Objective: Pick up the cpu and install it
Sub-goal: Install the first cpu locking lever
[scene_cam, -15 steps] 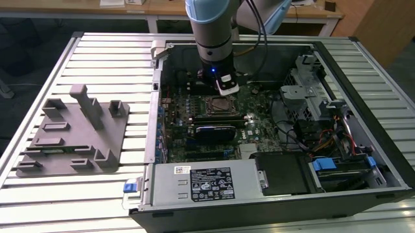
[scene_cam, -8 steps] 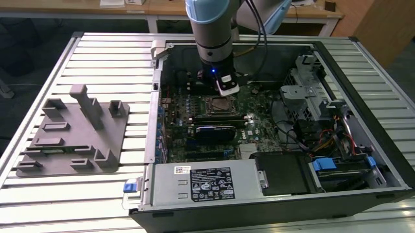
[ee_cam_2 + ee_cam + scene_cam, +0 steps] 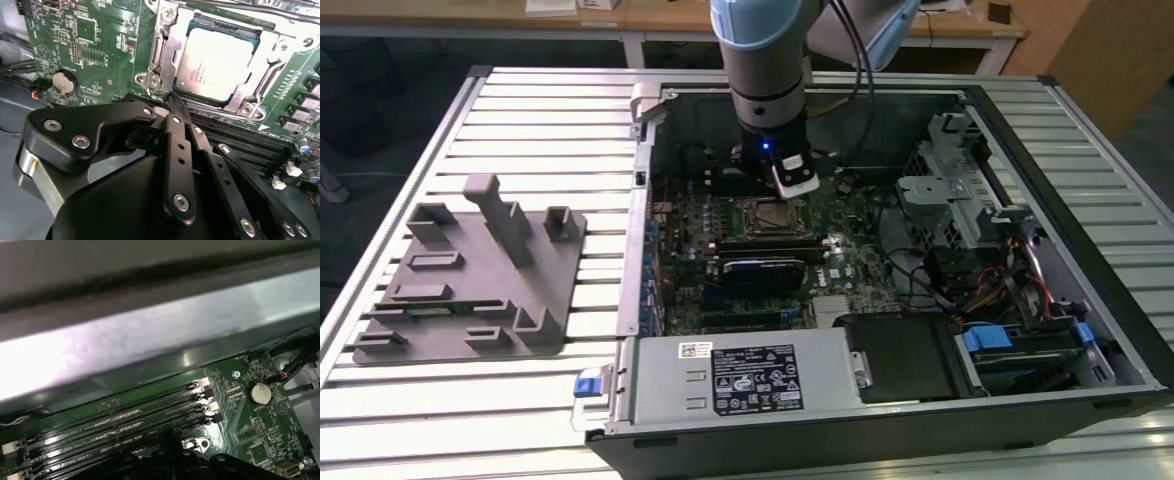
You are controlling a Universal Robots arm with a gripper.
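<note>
The cpu [image 3: 217, 62], a flat silvery square, lies in its metal socket frame [image 3: 167, 47].
The black claw [image 3: 172, 102] hangs just beside it, fingers together, holding nothing, above the green board [image 3: 100, 45].

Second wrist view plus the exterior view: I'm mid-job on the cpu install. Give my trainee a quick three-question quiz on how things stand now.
1. True or false: the pincer is gripping the cpu.
2. Where is the grey holder block?
A) in the pincer
B) on the slatted table, at the exterior view's left of the computer case
C) on a chair
3. Fill in: the round coin cell sits on the green ____.

Key:
1. False. The cpu lies in the metal socket frame, and the pincer is shut and empty beside it.
2. B
3. motherboard
</note>
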